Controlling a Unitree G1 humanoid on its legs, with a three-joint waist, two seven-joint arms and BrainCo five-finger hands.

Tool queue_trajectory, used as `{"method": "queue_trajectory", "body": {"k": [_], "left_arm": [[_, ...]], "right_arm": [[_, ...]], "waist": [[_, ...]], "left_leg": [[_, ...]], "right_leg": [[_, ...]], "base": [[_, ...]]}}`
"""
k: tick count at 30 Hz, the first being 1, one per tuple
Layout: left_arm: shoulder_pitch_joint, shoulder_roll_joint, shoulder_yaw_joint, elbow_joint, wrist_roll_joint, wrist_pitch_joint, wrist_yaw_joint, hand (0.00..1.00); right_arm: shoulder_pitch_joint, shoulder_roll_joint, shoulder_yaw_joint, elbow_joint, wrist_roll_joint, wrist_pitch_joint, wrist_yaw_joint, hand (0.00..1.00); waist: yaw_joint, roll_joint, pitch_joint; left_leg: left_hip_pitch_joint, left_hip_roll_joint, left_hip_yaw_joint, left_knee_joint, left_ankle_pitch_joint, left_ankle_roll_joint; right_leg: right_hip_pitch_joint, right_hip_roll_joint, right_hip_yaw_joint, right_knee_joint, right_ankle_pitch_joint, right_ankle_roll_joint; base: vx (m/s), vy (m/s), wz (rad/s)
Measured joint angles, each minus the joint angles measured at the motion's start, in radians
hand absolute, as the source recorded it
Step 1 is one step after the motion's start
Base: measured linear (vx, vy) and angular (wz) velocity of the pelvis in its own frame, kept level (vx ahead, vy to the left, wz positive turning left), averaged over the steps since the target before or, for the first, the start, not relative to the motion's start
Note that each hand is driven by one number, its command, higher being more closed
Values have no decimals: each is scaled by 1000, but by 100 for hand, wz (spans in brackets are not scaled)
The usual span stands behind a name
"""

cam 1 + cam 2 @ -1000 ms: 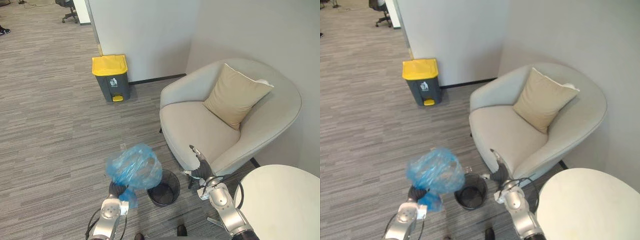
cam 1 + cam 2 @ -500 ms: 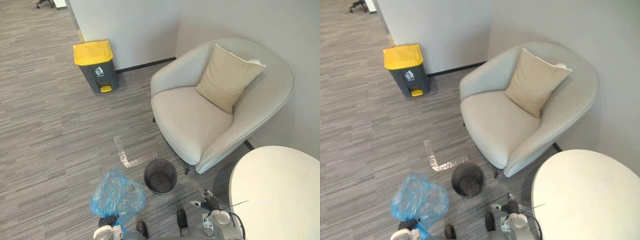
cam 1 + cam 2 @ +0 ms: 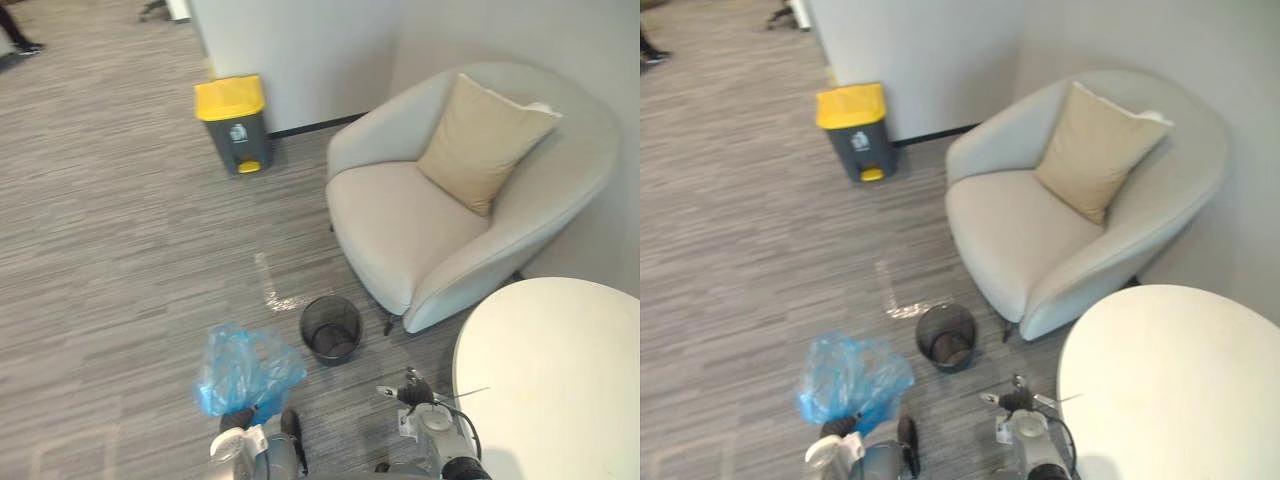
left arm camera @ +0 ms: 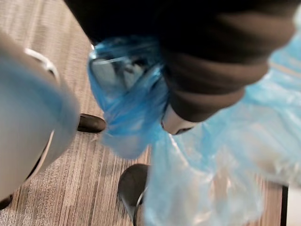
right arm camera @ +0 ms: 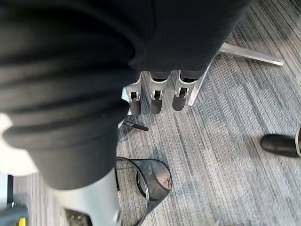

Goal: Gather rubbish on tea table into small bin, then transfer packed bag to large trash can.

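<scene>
Below, fingers of left hand [image 3: 238, 420] clenched on crinkly blue plastic bag [image 3: 245, 366], right hand [image 3: 410, 392] fingers straight, empty.

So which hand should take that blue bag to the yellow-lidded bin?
Left. The left hand grips the blue bag; the right hand hangs empty, fingers straight, farther from the yellow-lidded bin.

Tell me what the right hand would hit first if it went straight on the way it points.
Likely the carpet just before the mesh bin; the right hand, fingers straight, aims there, though depth is unclear.
</scene>
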Motion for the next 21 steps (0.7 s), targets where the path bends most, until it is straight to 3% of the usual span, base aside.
{"method": "queue_trajectory", "body": {"k": [3,6,7,8,11,18,21], "left_arm": [[3,0,-8,8,2,2,-2,100],[-8,0,-14,40,13,2,-4,100],[-12,0,-15,48,19,3,-5,100],[-16,18,-18,60,23,2,-4,100],[-6,61,-38,101,45,3,-3,100],[3,98,-66,159,61,4,-3,100],[14,105,-62,163,59,2,-4,100]], "right_arm": [[4,1,-27,4,0,-2,-1,0],[23,5,-68,36,0,-2,-1,0],[26,3,-81,44,0,-2,-1,0],[32,22,-94,66,1,2,0,0],[58,48,-104,74,0,5,0,0],[43,32,-134,120,-1,5,0,0],[31,36,-156,123,-3,5,0,0]], "waist": [[-19,-13,-5],[-25,1,-13],[-25,-6,-11],[-22,-27,-18],[-27,-44,-31],[-29,-32,-31],[-26,-40,-27]], "left_leg": [[31,4,49,160,-162,4],[105,18,113,97,-244,-35],[117,5,118,59,-241,-42],[141,-30,120,-13,-205,-33],[199,-94,124,-139,-150,-8],[248,-161,90,-264,-86,29],[253,-186,56,-274,-96,48]], "right_leg": [[-14,-44,-71,-15,33,12],[-13,-56,-126,-54,77,46],[-12,-57,-125,-62,83,54],[-7,-62,-110,-104,112,59],[27,-74,-81,-196,172,75],[61,-89,-78,-247,197,87],[59,-125,-108,-199,157,115]], "base": [[-143,35,72],[-91,199,66],[-84,202,40],[-72,184,7],[-47,178,-7],[-12,109,15],[53,44,33]]}}
